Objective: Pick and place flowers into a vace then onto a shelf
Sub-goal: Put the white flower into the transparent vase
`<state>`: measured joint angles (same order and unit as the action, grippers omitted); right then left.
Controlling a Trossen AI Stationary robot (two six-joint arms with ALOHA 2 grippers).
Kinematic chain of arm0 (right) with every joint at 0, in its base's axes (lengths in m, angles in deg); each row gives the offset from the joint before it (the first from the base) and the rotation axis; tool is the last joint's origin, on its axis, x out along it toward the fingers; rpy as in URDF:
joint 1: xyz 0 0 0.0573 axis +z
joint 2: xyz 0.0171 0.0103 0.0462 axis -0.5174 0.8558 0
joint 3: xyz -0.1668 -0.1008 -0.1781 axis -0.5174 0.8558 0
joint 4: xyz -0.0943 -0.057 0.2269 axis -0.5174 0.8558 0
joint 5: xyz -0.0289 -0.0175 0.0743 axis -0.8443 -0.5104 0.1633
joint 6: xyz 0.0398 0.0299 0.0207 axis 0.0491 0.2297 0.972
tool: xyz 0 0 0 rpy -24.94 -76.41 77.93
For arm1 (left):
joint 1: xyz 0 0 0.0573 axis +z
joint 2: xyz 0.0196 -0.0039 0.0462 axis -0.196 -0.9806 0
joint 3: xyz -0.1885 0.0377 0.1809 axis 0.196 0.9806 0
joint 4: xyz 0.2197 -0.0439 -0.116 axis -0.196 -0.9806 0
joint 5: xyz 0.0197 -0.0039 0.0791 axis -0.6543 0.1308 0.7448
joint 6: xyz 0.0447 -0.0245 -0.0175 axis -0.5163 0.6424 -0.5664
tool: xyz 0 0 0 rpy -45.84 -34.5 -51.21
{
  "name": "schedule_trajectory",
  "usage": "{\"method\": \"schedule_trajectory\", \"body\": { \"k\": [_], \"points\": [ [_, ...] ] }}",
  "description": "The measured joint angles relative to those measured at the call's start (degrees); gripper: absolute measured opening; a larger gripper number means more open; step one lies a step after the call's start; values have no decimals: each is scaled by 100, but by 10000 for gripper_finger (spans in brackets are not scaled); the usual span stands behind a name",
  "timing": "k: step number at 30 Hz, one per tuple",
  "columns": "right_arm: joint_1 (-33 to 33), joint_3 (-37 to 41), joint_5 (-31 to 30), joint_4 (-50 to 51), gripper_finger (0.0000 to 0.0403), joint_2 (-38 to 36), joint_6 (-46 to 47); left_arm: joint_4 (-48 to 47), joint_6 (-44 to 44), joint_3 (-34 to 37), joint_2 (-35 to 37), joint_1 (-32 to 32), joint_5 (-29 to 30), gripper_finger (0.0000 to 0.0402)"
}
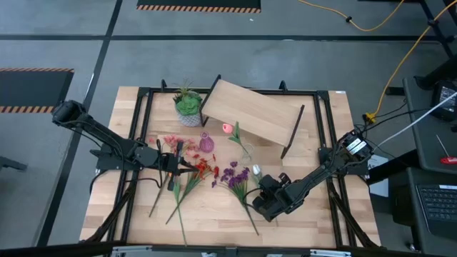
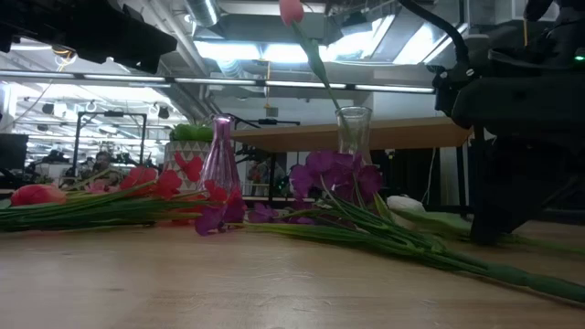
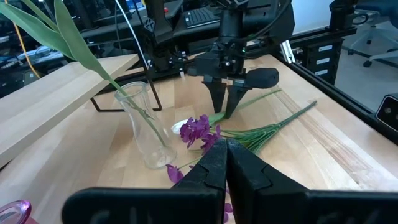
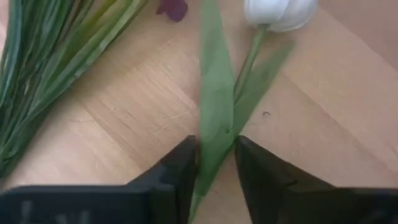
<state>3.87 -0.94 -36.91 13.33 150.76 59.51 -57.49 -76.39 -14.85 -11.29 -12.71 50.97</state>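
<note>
A: What do we count on the desk (image 1: 314, 221)?

B: One shelf (image 1: 251, 111), two vases: a clear vase (image 2: 354, 135) holding one pink tulip (image 1: 227, 128), and a pink vase (image 1: 206, 143), empty.

A: And our tools?

B: Our right tool (image 4: 214, 163) has its fingers narrowed around one white tulip (image 4: 273, 11) stem lying on the desk. Our left tool (image 3: 226, 152), fingers together and empty, hovers over the pink and red stems (image 1: 189, 168).

Table (image 1: 214, 214) pale matt wood; vase (image 3: 146, 134) clear glossy glass; shelf (image 1: 250, 107) smooth wood.
</note>
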Motion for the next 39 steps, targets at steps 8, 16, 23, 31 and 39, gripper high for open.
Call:
{"method": "schedule_trajectory", "body": {
  "k": [8, 16, 23, 31, 39],
  "points": [
    [-17, -105, 334, 269, 17, -38, 14, 0, 1, 0, 0, 0, 0, 2],
    [-10, -356, 515, 1192, 11, -410, 20, -14, -1, 0, 0, 4, 34, 2],
    [0, -358, 547, 1863, 6, -914, 18, -58, 3, -2, 2, 4, 79, 2],
    [39, -361, 536, 2384, 4, -1606, -408, -185, 14, -2, 2, 4, 95, 2],
    [46, -365, 130, 2404, 4, -2627, -1371, -184, 102, -2, 2, 13, 229, 2]
  ]
}}
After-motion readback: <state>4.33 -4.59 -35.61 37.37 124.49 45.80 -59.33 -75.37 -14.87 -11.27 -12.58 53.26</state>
